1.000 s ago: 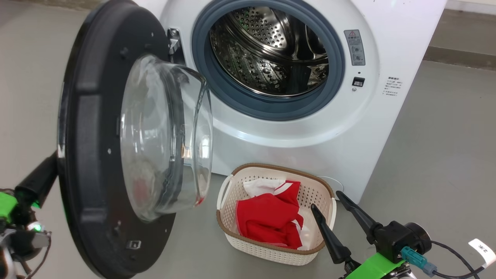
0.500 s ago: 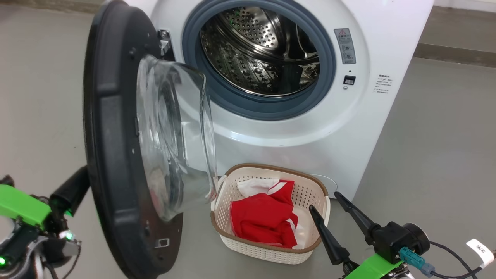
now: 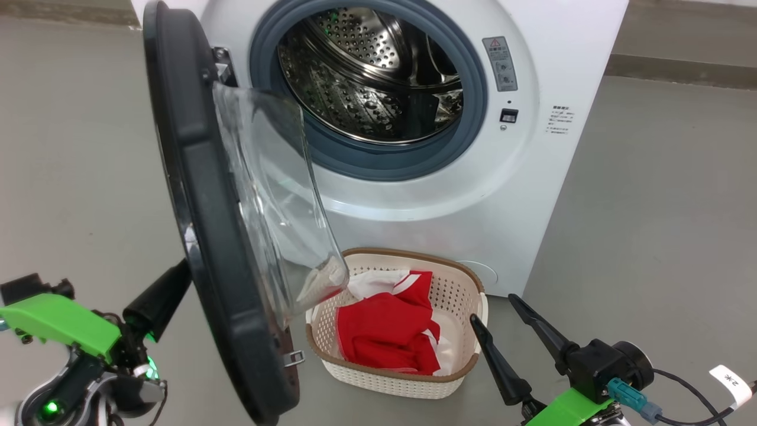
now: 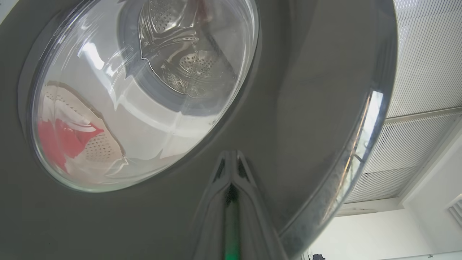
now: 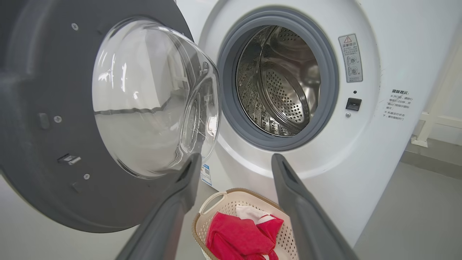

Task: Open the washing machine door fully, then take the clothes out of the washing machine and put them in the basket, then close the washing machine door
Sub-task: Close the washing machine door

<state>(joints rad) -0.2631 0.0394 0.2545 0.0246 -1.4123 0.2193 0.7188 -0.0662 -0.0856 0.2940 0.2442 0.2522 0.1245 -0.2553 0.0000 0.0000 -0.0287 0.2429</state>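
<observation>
The washing machine (image 3: 532, 177) stands with its steel drum (image 3: 366, 71) bare. Its door (image 3: 201, 195) is half swung, edge-on to my head view, the glass bowl (image 3: 278, 195) hanging over the basket's left end. My left gripper (image 3: 177, 278) is shut, its fingers (image 4: 231, 169) pressed together against the door's glossy outer face (image 4: 306, 90). The red clothes (image 3: 384, 337) lie in the cream basket (image 3: 390, 378) on the floor before the machine. To the basket's right my right gripper (image 3: 492, 309) hovers open and holds nothing; in the right wrist view (image 5: 236, 157) it points at the machine's front.
Grey floor surrounds the machine, with open room to the right. A dark skirting (image 3: 680, 65) runs along the back wall. A white frame (image 5: 433, 122) stands right of the machine. A cable with a paper tag (image 3: 733, 378) trails from my right wrist.
The door has swung further toward the machine, its glass bowl now over the basket's left end. My left gripper followed behind it to the right. The right gripper kept its place.
</observation>
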